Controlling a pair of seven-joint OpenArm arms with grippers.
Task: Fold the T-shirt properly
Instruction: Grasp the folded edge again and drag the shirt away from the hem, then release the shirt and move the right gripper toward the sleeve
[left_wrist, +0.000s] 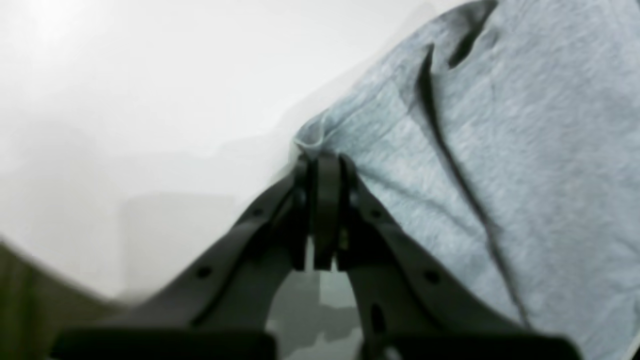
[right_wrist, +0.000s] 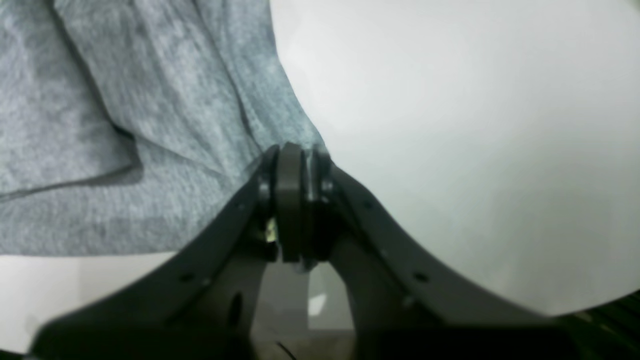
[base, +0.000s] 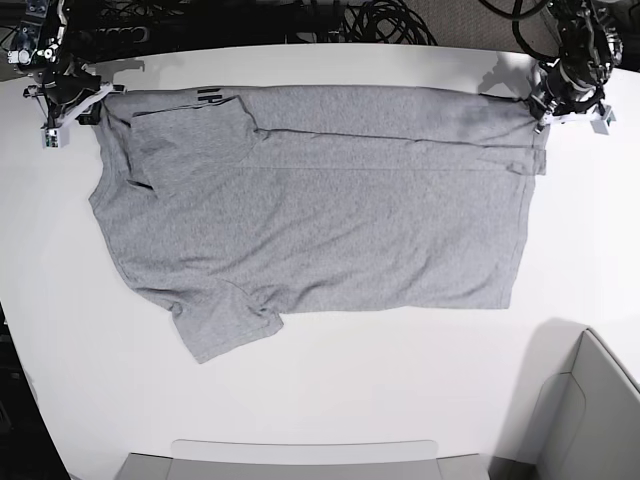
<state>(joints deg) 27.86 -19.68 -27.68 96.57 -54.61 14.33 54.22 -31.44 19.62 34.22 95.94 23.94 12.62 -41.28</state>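
The heather-grey T-shirt (base: 320, 220) lies spread across the white table (base: 400, 380), its far edge folded toward the front. A little black lettering (base: 210, 97) shows at the far left of the fold. My left gripper (left_wrist: 320, 160) is shut on a far corner of the T-shirt (left_wrist: 500, 150); in the base view this gripper (base: 545, 112) is at the far right. My right gripper (right_wrist: 295, 150) has its jaws almost together on the edge of the cloth (right_wrist: 125, 125), with a thin pale strip between them; in the base view it (base: 88, 102) is at the far left.
A grey bin (base: 590, 420) stands at the front right corner. A flat grey tray edge (base: 300, 460) runs along the front. Black cables (base: 380, 20) lie behind the table's far edge. One sleeve (base: 225, 325) sticks out at the front left.
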